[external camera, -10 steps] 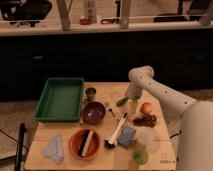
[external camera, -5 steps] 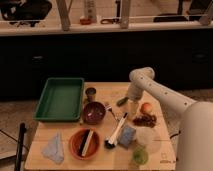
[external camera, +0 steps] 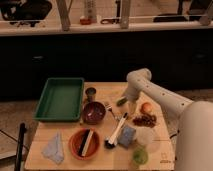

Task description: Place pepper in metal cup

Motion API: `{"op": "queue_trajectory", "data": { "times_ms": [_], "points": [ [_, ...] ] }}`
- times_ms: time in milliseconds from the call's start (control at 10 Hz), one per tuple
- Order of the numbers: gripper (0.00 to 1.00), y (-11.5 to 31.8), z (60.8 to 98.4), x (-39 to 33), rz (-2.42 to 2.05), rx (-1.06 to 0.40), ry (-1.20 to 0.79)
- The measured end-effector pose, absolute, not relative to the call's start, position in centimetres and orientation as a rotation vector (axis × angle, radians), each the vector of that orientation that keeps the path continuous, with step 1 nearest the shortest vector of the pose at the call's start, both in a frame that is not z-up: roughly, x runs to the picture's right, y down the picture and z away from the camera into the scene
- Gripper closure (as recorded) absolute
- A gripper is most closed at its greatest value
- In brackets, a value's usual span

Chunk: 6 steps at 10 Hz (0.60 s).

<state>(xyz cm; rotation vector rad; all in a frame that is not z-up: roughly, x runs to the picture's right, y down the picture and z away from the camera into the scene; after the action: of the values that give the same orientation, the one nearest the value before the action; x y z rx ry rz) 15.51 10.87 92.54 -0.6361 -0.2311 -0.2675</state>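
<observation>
I read the gripper just right of the pepper — its state I cannot tell. Count — one pepper, one cup, one maroon bowl, one orange bowl.

The metal cup is seen as dull metal, the table as matt wood; the smooth gripper is held just right of the pepper.
</observation>
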Motion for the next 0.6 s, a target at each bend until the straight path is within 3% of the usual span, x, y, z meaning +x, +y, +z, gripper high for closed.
{"op": "queue_trajectory", "data": {
  "times_ms": [200, 300, 600],
  "points": [
    [0.20, 10.8, 93.9, 15.4, -0.289, -0.644, -0.241],
    [0.26, 10.4, 94.6, 15.6, -0.298, -0.645, -0.245],
    [0.56, 9.4, 95.6, 15.5, -0.320, -0.648, -0.258]
  ]
}}
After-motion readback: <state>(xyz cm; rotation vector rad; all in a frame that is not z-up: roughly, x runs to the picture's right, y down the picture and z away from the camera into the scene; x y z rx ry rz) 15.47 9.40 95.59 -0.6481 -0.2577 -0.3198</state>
